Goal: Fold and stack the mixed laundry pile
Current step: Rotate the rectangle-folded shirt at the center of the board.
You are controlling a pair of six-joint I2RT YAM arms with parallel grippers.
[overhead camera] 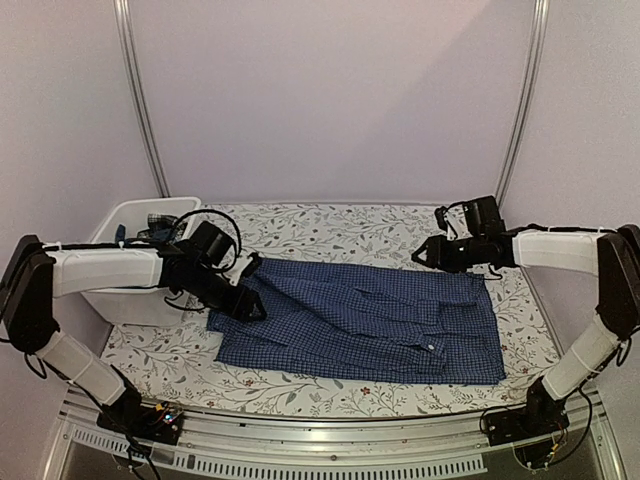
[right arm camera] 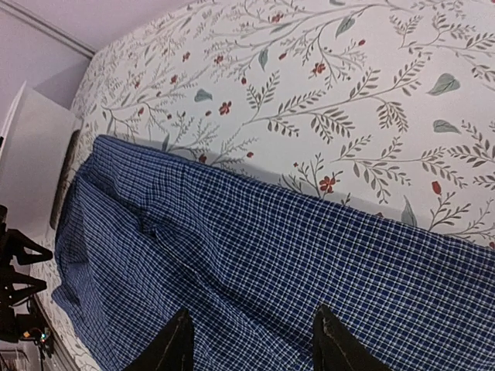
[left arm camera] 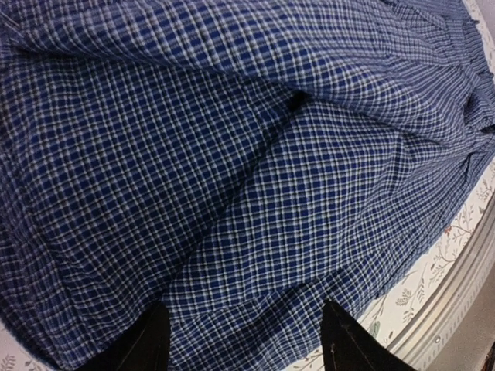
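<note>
A blue-and-white checked shirt (overhead camera: 370, 320) lies spread flat across the floral tablecloth (overhead camera: 330, 225). My left gripper (overhead camera: 253, 306) is low at the shirt's left edge. In the left wrist view its fingers (left arm camera: 151, 344) stand apart with the shirt's hem (left arm camera: 255, 309) lying flat between them, so the left gripper (left arm camera: 247, 340) is open. My right gripper (overhead camera: 424, 256) hovers over the shirt's far right edge. In the right wrist view the gripper (right arm camera: 251, 344) is open above the checked cloth (right arm camera: 271, 263), holding nothing.
A white plastic tub (overhead camera: 115, 225) stands at the far left, just behind my left arm, with some dark cloth (overhead camera: 160, 222) showing inside. A metal rail (overhead camera: 330, 430) runs along the table's near edge. Bare tablecloth (right arm camera: 309, 93) lies beyond the shirt.
</note>
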